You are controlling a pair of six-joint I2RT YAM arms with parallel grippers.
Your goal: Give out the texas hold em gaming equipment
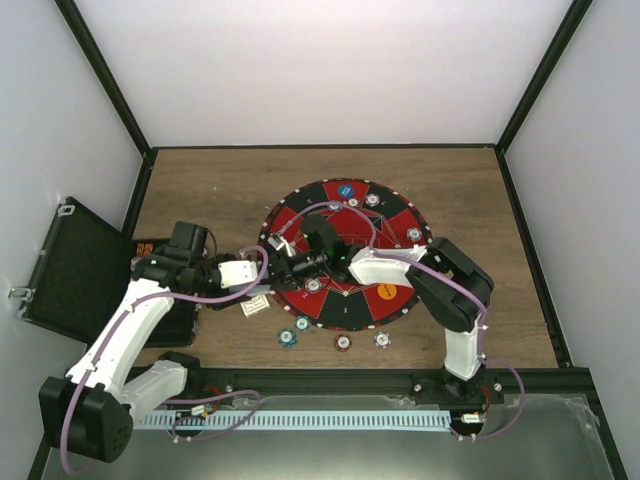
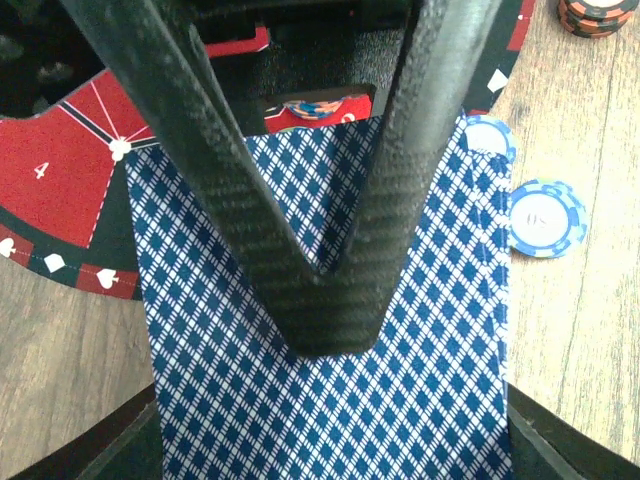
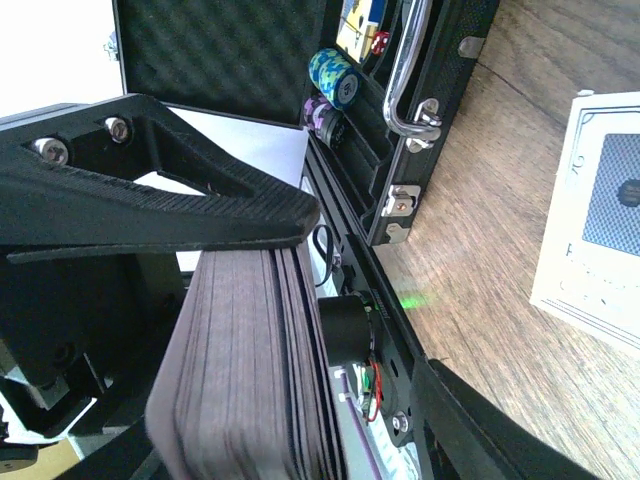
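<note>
My left gripper (image 2: pixel 330 335) is shut on a thick deck of playing cards (image 2: pixel 300 400) with blue diamond backs, held over the near-left edge of the round red and black board (image 1: pixel 300 205). In the right wrist view the deck (image 3: pixel 250 370) shows edge-on. My right gripper (image 3: pixel 365 295) has its fingers apart; they stand on either side of the deck, closing on it. Poker chips lie on the wood (image 1: pixel 287 338) (image 1: pixel 343 343) (image 2: pixel 547 217) and on the board (image 1: pixel 413 234), which also carries a blue button (image 1: pixel 346 189) and an orange button (image 1: pixel 386 290).
The black case (image 1: pixel 70 270) lies open at the far left, with chips (image 3: pixel 333 75) in its foam slots. A white card (image 1: pixel 253 307) (image 3: pixel 590 230) lies on the wood beside the board. An orange and black chip stack (image 2: pixel 597 12) stands near the board's edge.
</note>
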